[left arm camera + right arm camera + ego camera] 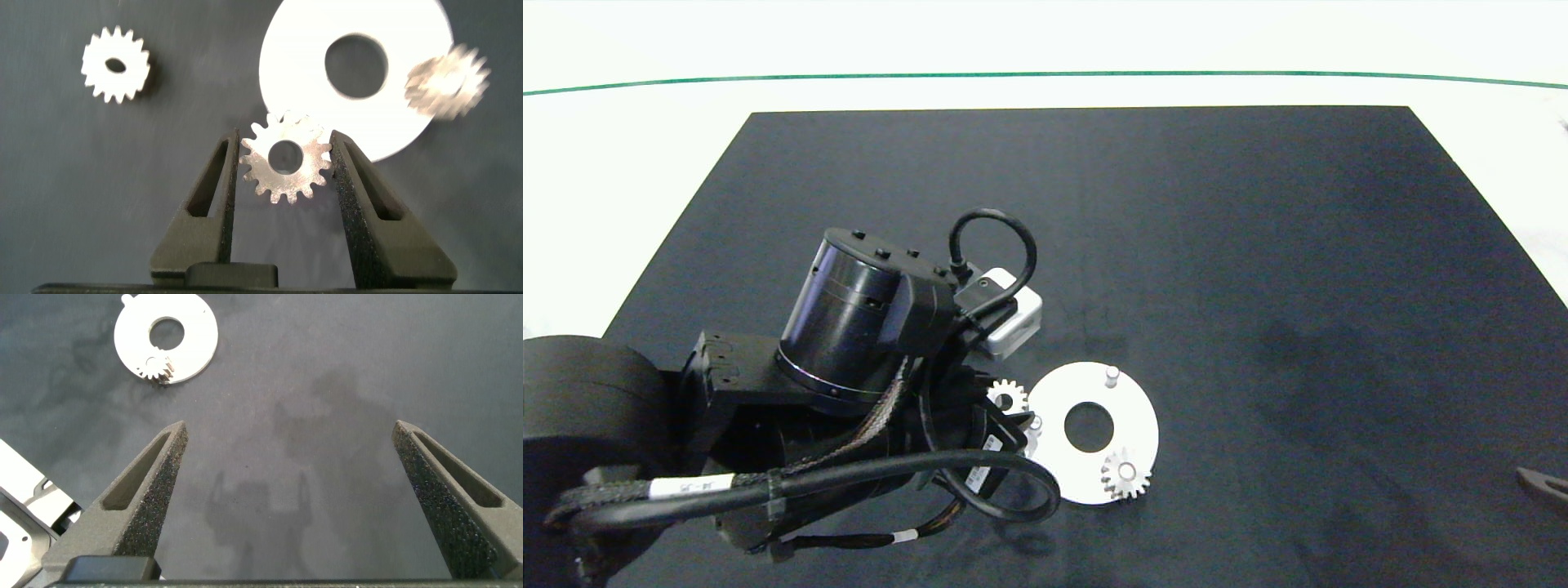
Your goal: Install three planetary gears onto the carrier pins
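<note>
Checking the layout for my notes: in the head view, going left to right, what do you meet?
left arm → held gear → bare pin on the white disc → seated gear → right gripper tip.

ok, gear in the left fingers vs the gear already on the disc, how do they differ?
The held gear is clamped between the left gripper fingers, at the white disc's edge; the seated gear sits on a carrier pin on the disc. The held gear's bore is open and dark; the seated gear's bore is filled by its pin. Both are small silver spur gears that look alike.
</note>
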`<state>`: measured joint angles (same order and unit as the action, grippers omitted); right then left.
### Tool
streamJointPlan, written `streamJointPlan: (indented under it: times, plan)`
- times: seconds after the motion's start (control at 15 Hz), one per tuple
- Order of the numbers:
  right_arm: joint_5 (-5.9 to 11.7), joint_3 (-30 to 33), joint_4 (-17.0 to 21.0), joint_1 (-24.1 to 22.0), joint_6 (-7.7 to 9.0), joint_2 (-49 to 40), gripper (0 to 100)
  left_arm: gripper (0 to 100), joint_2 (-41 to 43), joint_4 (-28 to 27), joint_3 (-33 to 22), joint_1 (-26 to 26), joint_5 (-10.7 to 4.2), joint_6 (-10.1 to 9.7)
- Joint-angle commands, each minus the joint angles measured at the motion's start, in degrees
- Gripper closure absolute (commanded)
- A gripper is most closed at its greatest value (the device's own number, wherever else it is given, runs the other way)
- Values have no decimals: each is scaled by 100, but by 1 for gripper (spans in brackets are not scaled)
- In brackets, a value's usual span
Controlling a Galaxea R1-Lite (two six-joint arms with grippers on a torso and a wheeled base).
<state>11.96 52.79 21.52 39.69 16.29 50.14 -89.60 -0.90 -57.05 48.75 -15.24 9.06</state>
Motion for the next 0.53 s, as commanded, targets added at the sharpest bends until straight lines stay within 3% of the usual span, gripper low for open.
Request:
streamJointPlan:
  times: [0.07,0.53]
  plan:
    - [8,-5,10,3,15,-4,0,87,-304,178,-34,100,-14,26]
    - [8,4,10,3,24,-48,0,87,-444,389,-96,100,-14,17]
